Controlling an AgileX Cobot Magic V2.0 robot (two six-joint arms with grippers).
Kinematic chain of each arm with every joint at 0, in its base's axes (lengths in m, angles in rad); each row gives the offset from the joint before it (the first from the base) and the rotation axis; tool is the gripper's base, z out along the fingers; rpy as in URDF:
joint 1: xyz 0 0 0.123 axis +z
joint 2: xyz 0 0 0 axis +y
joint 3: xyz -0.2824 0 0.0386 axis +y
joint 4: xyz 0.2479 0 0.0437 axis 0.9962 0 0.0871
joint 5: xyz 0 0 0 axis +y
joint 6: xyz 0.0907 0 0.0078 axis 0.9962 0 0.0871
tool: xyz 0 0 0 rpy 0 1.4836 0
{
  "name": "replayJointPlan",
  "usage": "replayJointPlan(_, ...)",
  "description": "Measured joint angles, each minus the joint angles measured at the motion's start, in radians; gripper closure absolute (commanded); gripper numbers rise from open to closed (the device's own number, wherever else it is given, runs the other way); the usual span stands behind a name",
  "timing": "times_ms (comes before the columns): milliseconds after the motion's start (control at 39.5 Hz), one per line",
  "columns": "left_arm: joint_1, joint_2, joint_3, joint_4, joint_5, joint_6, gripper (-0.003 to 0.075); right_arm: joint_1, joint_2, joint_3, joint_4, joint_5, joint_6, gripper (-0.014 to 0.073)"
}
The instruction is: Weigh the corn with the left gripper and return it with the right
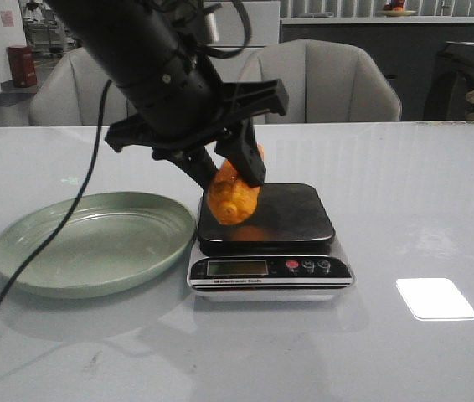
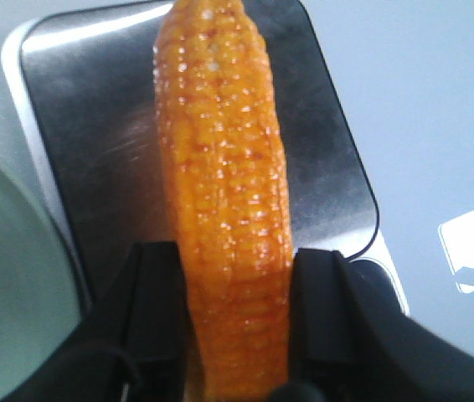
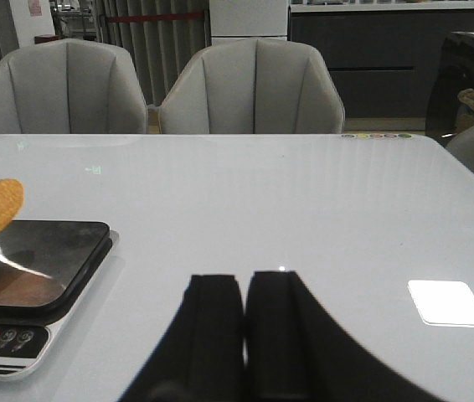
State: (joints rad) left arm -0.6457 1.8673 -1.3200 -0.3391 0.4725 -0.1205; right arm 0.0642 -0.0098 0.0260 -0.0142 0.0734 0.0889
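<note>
One corn cob (image 2: 224, 209) sits clamped between our left gripper (image 2: 237, 322) fingers, its long axis running outward over the scale's black platform (image 1: 291, 209), tilted, just above it.

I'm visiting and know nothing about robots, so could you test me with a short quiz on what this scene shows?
1. True or false: the left pincer has already let go of the corn.
2. What lies on the table beside the scale, on the robot's left? A) a green plate B) a cup C) a knife
3. Fill in: the right pincer has its fingers ____ and holds nothing.

Key
1. False: its fingers sit on both sides of the cob, which slants above the scale's black platform.
2. A, the green plate, with nothing on it.
3. Shut, side by side, away from the scale.
</note>
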Motion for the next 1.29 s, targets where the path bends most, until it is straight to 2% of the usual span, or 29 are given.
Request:
replayJointPlan(51, -0.007, 0.026, -0.017, -0.011, -0.002, 0.0, 0.0519, 0.0, 0.0, 0.0, 0.0, 0.0, 0.0, 0.0427)
replayJointPlan(253, -0.019, 0.095, -0.077, -0.023, -0.005, 0.0, 0.0251, 0.0, 0.0, 0.0, 0.0, 0.0, 0.0, 0.0427)
replayJointPlan(329, -0.019, 0.098, -0.082, -0.023, -0.012, 0.0, 0.0206, 0.0, 0.0, 0.0, 0.0, 0.0, 0.0, 0.0427)
replayJointPlan(507, -0.019, 0.098, -0.086, -0.009, -0.021, 0.0, 0.0206, 0.0, 0.0, 0.0, 0.0, 0.0, 0.0, 0.0427)
replayJointPlan(735, -0.019, 0.033, -0.073, 0.101, 0.008, 0.0, 0.0209, 0.0, 0.0, 0.0, 0.0, 0.0, 0.0, 0.0427)
replayJointPlan(937, -0.013, -0.149, 0.04, 0.136, -0.004, 0.0, 0.0209, 0.0, 0.0, 0.0, 0.0, 0.0, 0.0, 0.0427)
replayJointPlan(1292, 0.015, -0.564, 0.34, 0.193, -0.02, 0.002, 0.0209, 0.0, 0.0, 0.0, 0.0, 0.0, 0.0, 0.0427)
